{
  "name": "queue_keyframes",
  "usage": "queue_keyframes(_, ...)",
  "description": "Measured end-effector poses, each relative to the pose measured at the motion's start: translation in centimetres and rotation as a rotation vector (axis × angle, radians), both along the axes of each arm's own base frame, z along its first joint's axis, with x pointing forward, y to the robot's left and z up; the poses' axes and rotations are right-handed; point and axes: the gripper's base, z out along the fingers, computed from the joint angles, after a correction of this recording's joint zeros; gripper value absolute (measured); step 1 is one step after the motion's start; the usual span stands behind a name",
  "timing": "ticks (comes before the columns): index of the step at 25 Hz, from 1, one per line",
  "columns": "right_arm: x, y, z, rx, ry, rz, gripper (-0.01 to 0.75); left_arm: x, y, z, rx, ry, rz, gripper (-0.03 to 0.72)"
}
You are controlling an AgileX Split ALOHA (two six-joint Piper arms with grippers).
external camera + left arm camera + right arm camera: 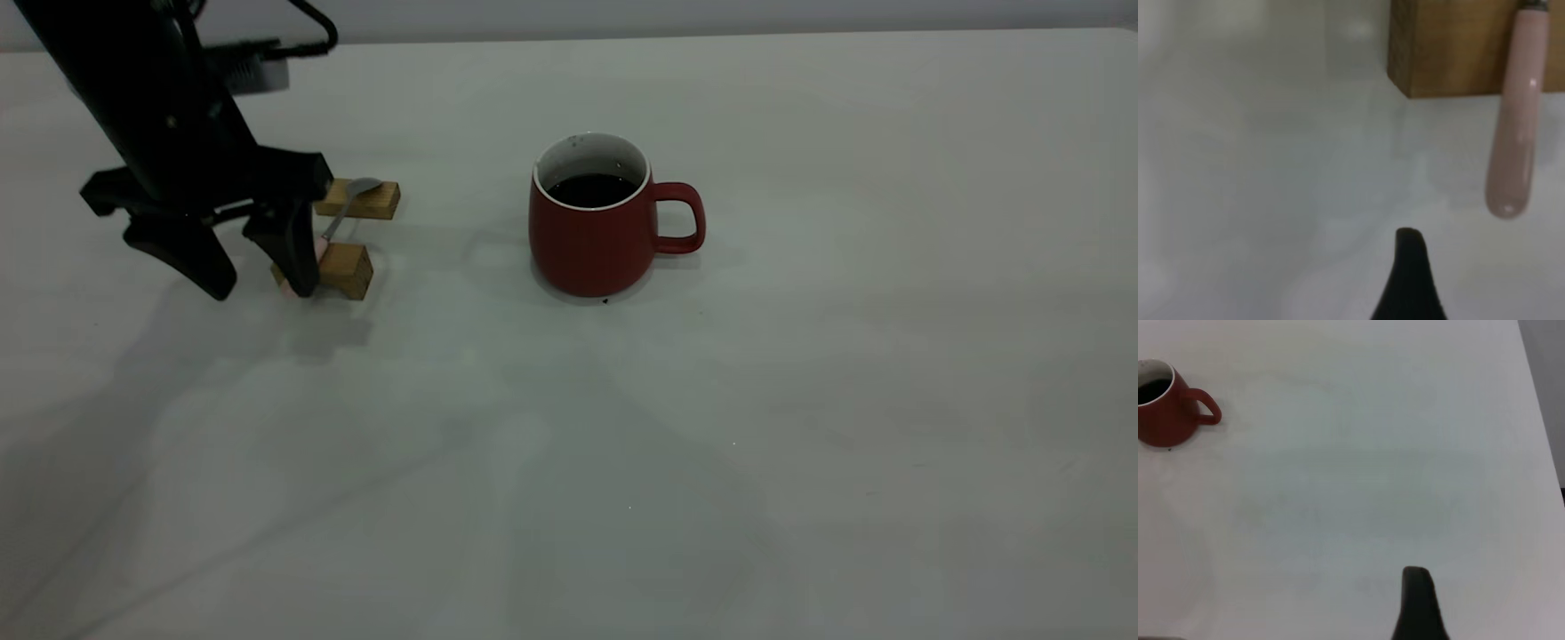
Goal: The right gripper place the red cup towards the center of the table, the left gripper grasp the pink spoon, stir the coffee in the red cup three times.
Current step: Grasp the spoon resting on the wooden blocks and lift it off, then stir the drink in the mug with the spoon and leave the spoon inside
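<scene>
Pink spoon (342,212) bridges two wooden blocks (351,233), lifted off the counter (711,444) so the left gripper's (262,289) spread fingers can straddle it.

Surface (800,462): broad, plain, pale grey-white, matte, with a few tiny dark specks, one just at the foot of the red cup (591,240). Red cup stands upright directly on the surface near the middle, handle toward the exterior view's right, coffee (590,188) inside. Well apart to its left, two small wooden blocks (347,268) lie on the surface near each other. The pink spoon (342,209) rests across them, clear of the surface itself.
</scene>
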Motion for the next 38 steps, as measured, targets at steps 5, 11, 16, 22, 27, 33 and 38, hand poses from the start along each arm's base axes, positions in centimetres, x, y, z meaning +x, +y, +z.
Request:
queue_keyframes(5,0.0,0.0,0.0,-0.001,0.000,0.000,0.587,0.5,-0.1,-1.2,0.002,-0.005,0.002,0.609)
queue_keyframes(11,0.0,0.0,0.0,0.000,-0.001,0.000,0.587,0.8,-0.9,-2.0,0.003,-0.007,-0.016,0.487)
queue_keyframes(16,0.0,0.0,0.0,0.000,-0.001,0.000,0.587,0.8,-0.9,-2.0,0.004,-0.008,-0.017,0.269)
queue_keyframes(22,0.0,0.0,0.0,0.000,-0.001,0.000,0.587,1.7,-1.2,-0.9,-0.005,0.010,-0.025,0.175)
queue_keyframes(27,0.0,0.0,0.0,0.000,-0.001,0.000,0.587,3.6,-1.9,3.6,-0.035,0.073,-0.023,0.175)
queue_keyframes(33,0.0,0.0,0.0,0.000,-0.001,0.000,0.587,5.3,-3.8,10.5,-0.174,0.220,0.200,0.175)
queue_keyframes(38,0.0,0.0,0.0,0.000,-0.001,0.000,0.587,6.2,-5.7,12.8,-0.357,0.350,0.617,0.175)
